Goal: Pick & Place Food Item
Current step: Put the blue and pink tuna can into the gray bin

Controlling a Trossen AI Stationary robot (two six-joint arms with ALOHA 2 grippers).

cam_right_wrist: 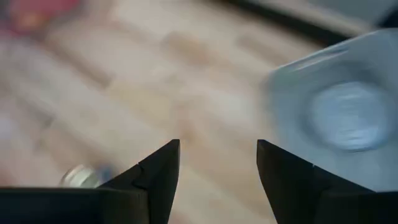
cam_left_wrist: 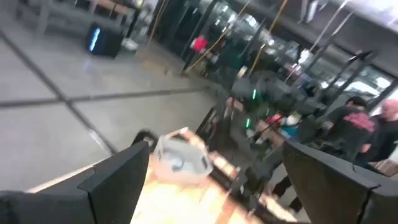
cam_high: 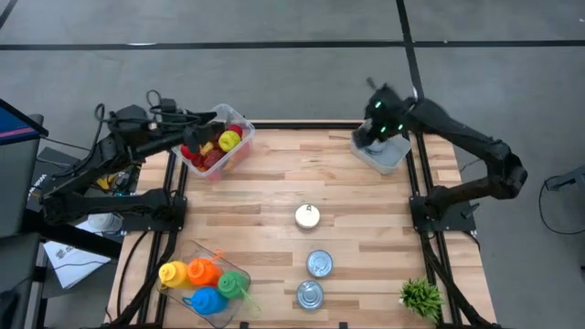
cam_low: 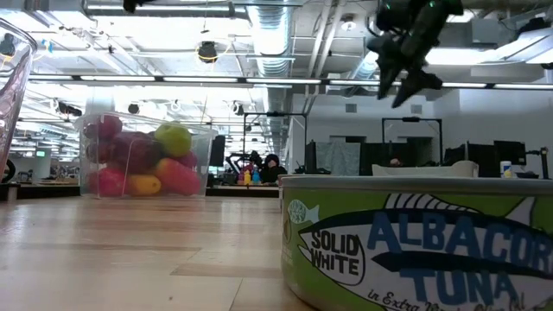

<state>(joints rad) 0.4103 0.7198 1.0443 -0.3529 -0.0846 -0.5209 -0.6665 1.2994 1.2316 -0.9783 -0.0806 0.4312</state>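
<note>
A grey tray (cam_high: 391, 155) stands at the table's far right corner. The right wrist view shows a round silver can (cam_right_wrist: 351, 118) lying inside the grey tray (cam_right_wrist: 298, 93). My right gripper (cam_high: 375, 128) hangs open above the tray, pointing steeply down, with nothing between its fingers (cam_right_wrist: 217, 168). The low view shows it high above the table (cam_low: 406, 82). Three more cans stand upright on the wood: one mid-table (cam_high: 307, 216) and two nearer the front (cam_high: 319, 263) (cam_high: 310, 294). My left gripper (cam_high: 206, 128) waits open and level over a clear bin of fruit (cam_high: 218, 146).
A clear bin of coloured bottles (cam_high: 206, 283) sits at the near left corner and a small green plant (cam_high: 420, 294) at the near right. The low view is half filled by a tuna can (cam_low: 423, 246). People show in the room beyond the table (cam_left_wrist: 357, 121).
</note>
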